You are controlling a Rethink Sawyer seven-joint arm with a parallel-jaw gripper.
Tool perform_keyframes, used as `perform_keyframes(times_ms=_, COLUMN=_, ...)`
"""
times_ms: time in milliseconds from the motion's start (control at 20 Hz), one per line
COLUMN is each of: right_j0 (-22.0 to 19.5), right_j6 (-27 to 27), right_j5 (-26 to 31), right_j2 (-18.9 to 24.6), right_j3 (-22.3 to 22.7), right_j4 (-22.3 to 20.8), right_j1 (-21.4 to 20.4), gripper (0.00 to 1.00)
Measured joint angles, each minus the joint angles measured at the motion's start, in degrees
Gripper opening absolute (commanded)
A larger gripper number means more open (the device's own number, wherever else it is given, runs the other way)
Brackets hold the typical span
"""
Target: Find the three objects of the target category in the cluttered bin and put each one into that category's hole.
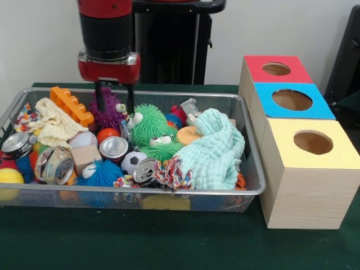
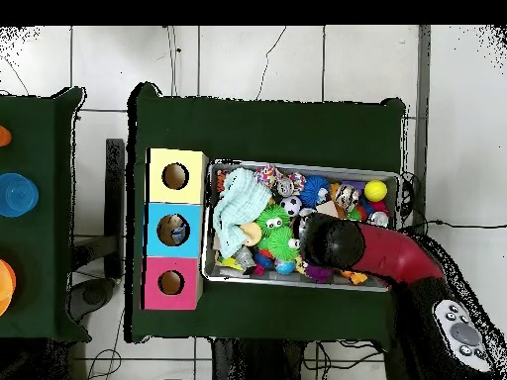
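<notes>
The wire-mesh bin (image 1: 169, 192) is full of toys, cloths and cans; it also shows in the overhead view (image 2: 297, 166). My gripper (image 1: 115, 100) hangs open over the bin's far left part. Its two dark fingers (image 1: 101, 100) stand just above and either side of a purple spiky toy (image 1: 107, 115), and hold nothing. A small clear plastic thing (image 1: 190, 107), perhaps a bottle, lies at the back middle beside a red toy. Another see-through bottle shows between the purple and green spiky toys. The red-topped box's hole (image 1: 276, 68) is the farthest of the three; it also shows in the overhead view (image 2: 170, 283). There the arm (image 2: 337, 244) hides the gripper.
The blue-topped box (image 1: 292, 100) and the yellow-topped box (image 1: 312, 142) stand right of the bin. A mint cloth (image 1: 214, 149), a green spiky toy (image 1: 149, 124), an orange brick (image 1: 70, 104), a cream cloth (image 1: 53, 126) and silver cans (image 1: 115, 147) fill the bin.
</notes>
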Motion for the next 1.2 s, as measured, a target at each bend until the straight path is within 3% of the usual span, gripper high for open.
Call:
perform_keyframes(times_ms=150, right_j0=3.86, right_j6=0.0, right_j5=-0.01, right_j2=-0.3, right_j3=-0.01, right_j4=0.53, right_j1=0.39, gripper=1.0)
perform_keyframes(times_ms=450, right_j0=7.52, right_j6=0.0, right_j5=-0.01, right_j2=-0.4, right_j3=-0.13, right_j4=2.53, right_j1=1.03, gripper=1.0)
perform_keyframes(times_ms=950, right_j0=9.08, right_j6=0.05, right_j5=-0.02, right_j2=-4.34, right_j3=-0.57, right_j4=5.8, right_j1=3.86, gripper=1.0)
perform_keyframes(times_ms=1200, right_j0=9.47, right_j6=0.05, right_j5=-0.25, right_j2=-7.25, right_j3=0.46, right_j4=7.22, right_j1=3.06, gripper=1.0)
